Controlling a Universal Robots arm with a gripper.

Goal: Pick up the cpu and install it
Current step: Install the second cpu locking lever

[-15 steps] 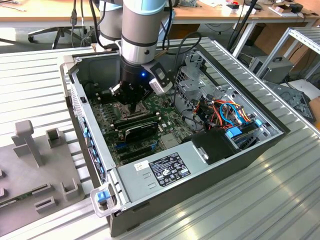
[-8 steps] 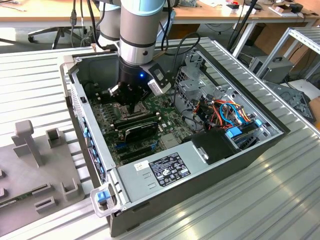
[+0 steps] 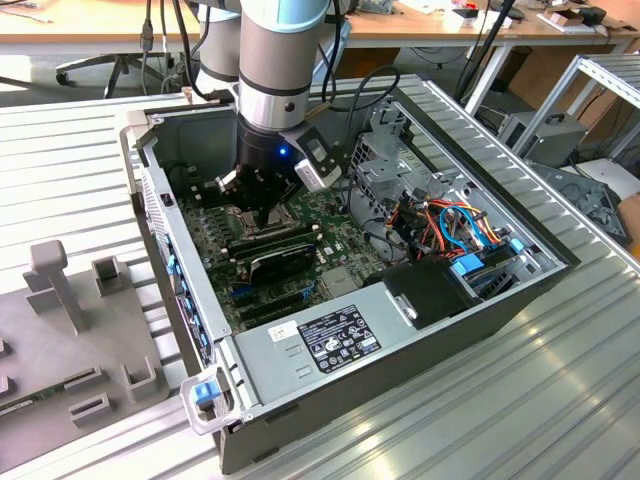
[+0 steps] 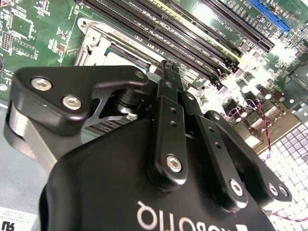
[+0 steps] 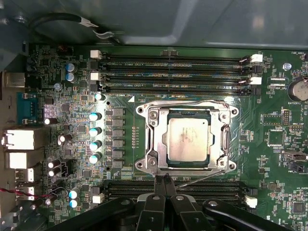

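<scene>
Open computer case [image 3: 520,290] on a ribbed metal table [image 3: 560,400], with wooden benches [image 3: 90,30] behind. The cpu [image 5: 187,140] sits flat in the socket frame [image 5: 153,139] on the green motherboard [image 5: 279,159]; the gripper [image 5: 161,182], fingertips pressed together and holding nothing, hangs just beside the socket

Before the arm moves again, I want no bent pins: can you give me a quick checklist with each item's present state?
1. cpu lies in the socket opening: ok.
2. cpu flat and square in the frame: looks ok; full seating cannot tell.
3. gripper holds nothing, fingertips shut together beside the socket: ok.
4. Socket frame closed over the cpu: cannot tell.
5. Memory slots next to the socket free of obstruction: no, the gripper is over some of them.
</scene>
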